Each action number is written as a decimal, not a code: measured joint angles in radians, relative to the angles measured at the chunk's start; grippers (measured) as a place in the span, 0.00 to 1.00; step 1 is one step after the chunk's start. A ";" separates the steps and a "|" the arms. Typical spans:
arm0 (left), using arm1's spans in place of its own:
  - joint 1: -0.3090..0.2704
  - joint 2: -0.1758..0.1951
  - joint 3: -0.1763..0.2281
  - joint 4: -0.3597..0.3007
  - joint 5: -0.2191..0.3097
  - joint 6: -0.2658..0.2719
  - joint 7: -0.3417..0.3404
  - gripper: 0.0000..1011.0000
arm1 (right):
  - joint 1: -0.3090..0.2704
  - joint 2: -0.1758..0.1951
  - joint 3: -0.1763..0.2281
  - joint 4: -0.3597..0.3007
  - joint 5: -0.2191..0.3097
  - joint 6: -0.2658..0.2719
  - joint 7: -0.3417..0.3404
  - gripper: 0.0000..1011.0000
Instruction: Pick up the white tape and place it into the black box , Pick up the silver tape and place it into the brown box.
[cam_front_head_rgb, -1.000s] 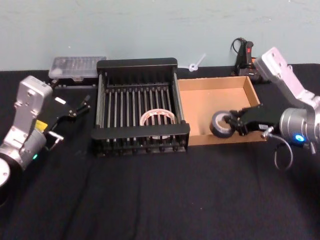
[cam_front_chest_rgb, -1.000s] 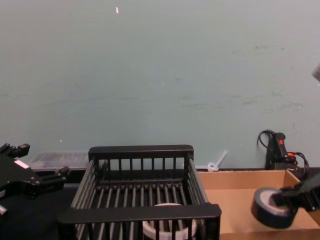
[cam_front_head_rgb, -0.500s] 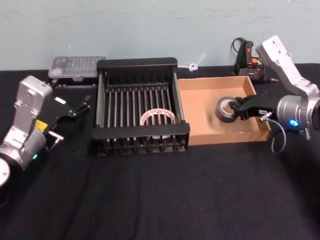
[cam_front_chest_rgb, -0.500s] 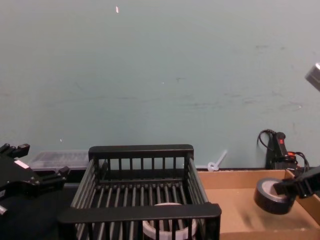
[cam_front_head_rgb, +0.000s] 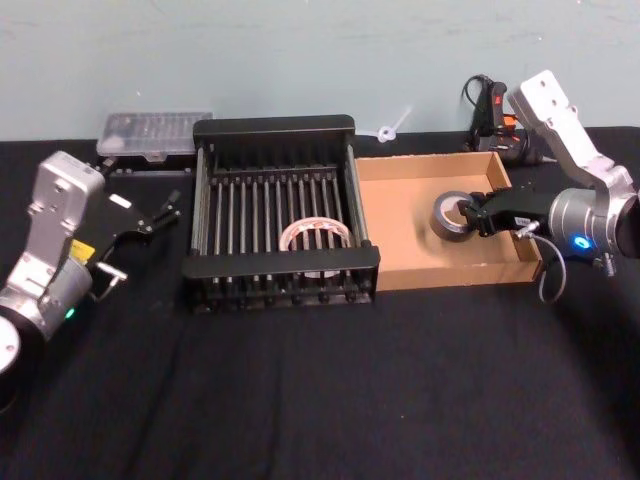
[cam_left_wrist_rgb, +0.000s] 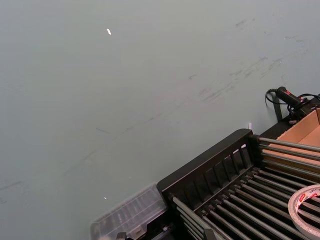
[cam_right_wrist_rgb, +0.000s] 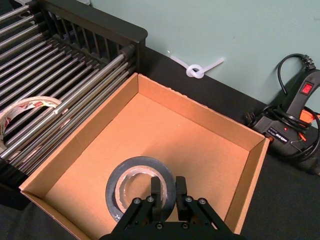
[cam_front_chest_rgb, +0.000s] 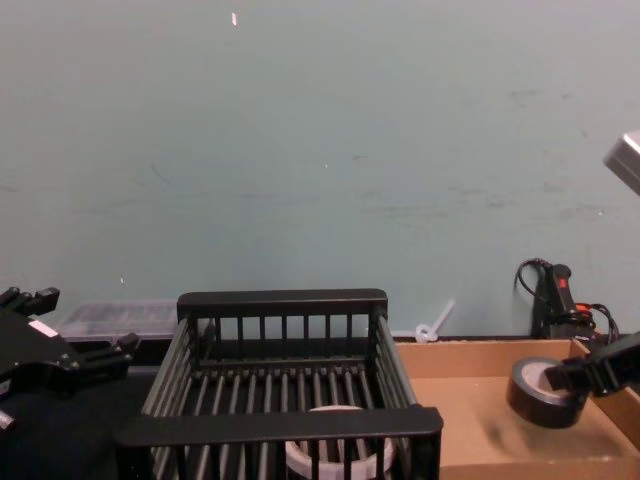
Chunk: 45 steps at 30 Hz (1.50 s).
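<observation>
While my right gripper (cam_front_head_rgb: 478, 214) clamps the silver tape (cam_front_head_rgb: 452, 217), the head view shows the roll carried farther back over the brown box's (cam_front_head_rgb: 405, 262) floor; releasing is what remains, I judge. The white tape (cam_front_head_rgb: 316, 236) lies in the black box (cam_front_head_rgb: 273, 128). My left gripper (cam_front_head_rgb: 160, 216) idles, open, over the black tablecloth (cam_front_head_rgb: 320, 390). In the right wrist view, my fingers (cam_right_wrist_rgb: 156, 192) pinch the roll's wall. From the chest, a pale green wall (cam_front_chest_rgb: 320, 150) stands behind.
</observation>
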<state>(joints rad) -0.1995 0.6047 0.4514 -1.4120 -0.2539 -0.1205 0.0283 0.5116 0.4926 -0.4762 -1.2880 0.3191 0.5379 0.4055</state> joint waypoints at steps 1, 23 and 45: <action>0.000 0.000 0.000 0.000 0.000 0.000 0.000 0.99 | 0.000 0.000 0.000 -0.001 0.000 0.000 0.000 0.17; 0.000 0.000 0.000 0.000 0.000 0.000 0.000 0.99 | -0.002 0.004 -0.002 -0.007 0.003 0.001 0.002 0.57; 0.000 0.000 0.000 0.000 0.000 0.000 0.000 0.99 | -0.002 0.005 -0.002 -0.008 0.003 0.002 0.002 0.99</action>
<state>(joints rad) -0.1995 0.6047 0.4514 -1.4120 -0.2539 -0.1206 0.0283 0.5093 0.4973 -0.4785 -1.2956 0.3225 0.5398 0.4074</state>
